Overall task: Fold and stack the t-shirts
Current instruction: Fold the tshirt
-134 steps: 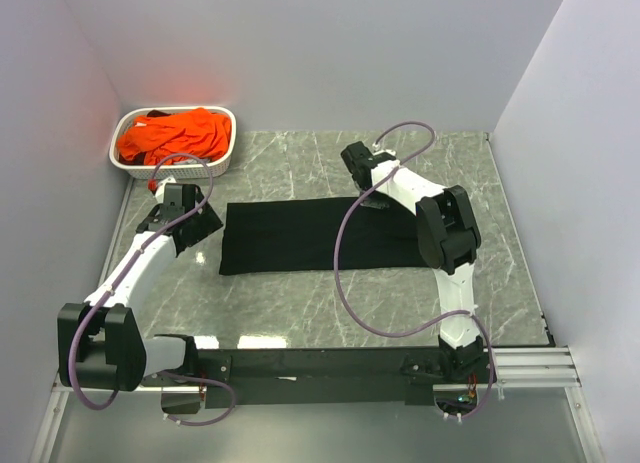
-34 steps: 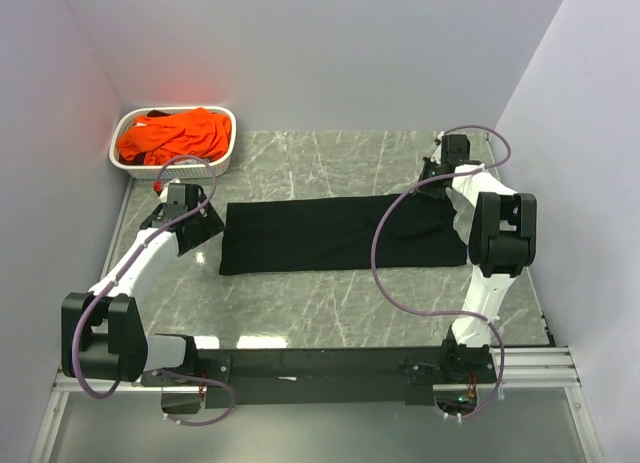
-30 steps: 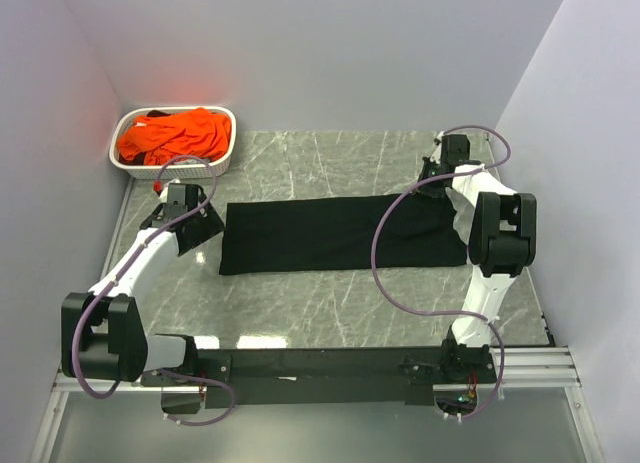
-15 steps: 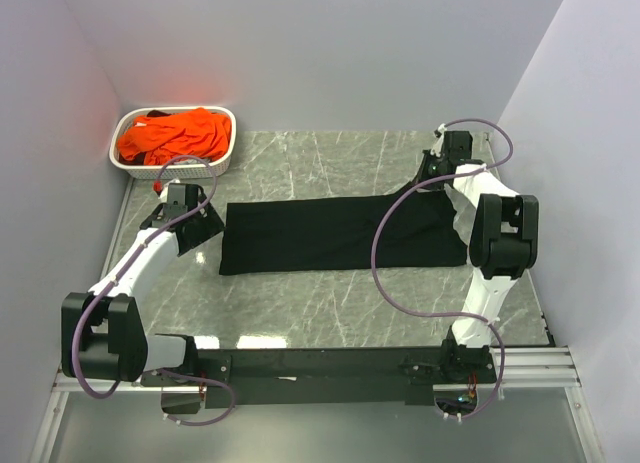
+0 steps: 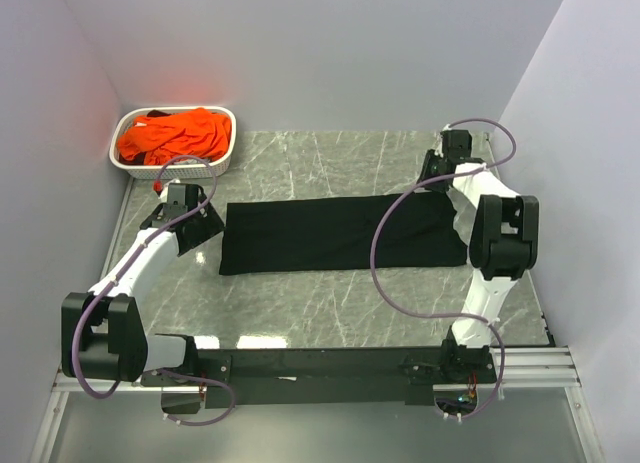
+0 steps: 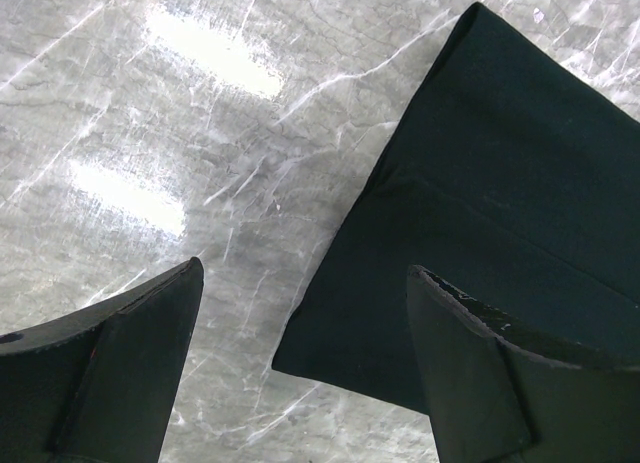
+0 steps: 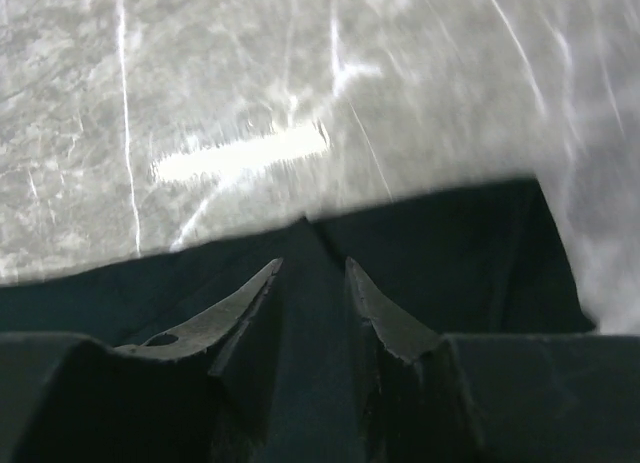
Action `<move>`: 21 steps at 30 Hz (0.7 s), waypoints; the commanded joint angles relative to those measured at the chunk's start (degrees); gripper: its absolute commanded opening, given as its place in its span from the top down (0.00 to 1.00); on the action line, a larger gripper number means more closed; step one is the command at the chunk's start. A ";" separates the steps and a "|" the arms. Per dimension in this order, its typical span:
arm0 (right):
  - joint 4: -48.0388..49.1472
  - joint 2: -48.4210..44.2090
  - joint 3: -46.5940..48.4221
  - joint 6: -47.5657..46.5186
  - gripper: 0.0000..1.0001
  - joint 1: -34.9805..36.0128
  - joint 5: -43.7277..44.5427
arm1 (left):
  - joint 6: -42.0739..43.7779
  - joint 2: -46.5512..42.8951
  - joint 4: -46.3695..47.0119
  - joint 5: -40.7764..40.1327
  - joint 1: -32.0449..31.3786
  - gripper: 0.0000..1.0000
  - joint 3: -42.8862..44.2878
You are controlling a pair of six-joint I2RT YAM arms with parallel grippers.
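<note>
A black t-shirt (image 5: pixel 330 233) lies spread as a long flat strip across the middle of the marble table. My left gripper (image 5: pixel 205 223) hovers open just left of the shirt's left end. In the left wrist view that end (image 6: pixel 500 183) shows between and beyond the wide-apart fingers of the left gripper (image 6: pixel 305 271). My right gripper (image 5: pixel 436 179) is at the shirt's far right corner. Its fingers stand a little apart in the right wrist view (image 7: pixel 313 263), with a raised ridge of the black cloth (image 7: pixel 450 253) between them. Orange t-shirts (image 5: pixel 175 133) lie piled in the basket.
A white latticed basket (image 5: pixel 225 155) stands at the table's far left corner. Walls close in the table on the left, back and right. The arms' black base rail (image 5: pixel 320 363) runs along the near edge.
The right gripper's jaws have parted from shut to slightly apart on the shirt's right corner. Earlier it drew that end out to the right. The left arm has stayed put.
</note>
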 commanded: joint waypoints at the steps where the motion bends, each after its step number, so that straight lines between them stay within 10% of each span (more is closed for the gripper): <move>1: -0.31 -8.67 -3.25 4.84 0.63 0.94 6.61 | 0.85 -0.92 1.47 0.01 -0.23 0.12 1.10; 11: 11.97 -21.60 -25.13 14.97 0.70 -1.78 -8.89 | 0.85 -1.71 1.56 0.37 -0.41 0.12 0.75; 21: 21.85 -12.65 -30.87 19.81 0.73 -11.27 -17.64 | 1.29 -1.80 1.73 0.19 -0.76 0.12 0.66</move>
